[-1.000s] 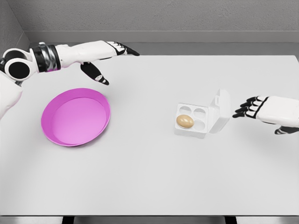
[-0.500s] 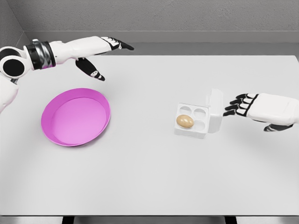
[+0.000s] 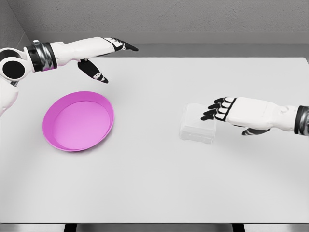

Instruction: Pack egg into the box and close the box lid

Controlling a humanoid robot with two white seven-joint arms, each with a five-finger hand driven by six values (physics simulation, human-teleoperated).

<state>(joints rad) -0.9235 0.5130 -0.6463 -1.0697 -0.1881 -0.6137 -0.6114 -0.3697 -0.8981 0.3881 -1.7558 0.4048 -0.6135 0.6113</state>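
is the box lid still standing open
No, the lid lies flat over the white box, hiding the egg, with the right hand and its fingers at the box's right edge.

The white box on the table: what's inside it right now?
Nothing inside shows. The white egg box has its lid down, covering the compartments, so any egg in it is hidden. The right hand rests its fingertips at the lid's right edge. The pink bowl sits empty.
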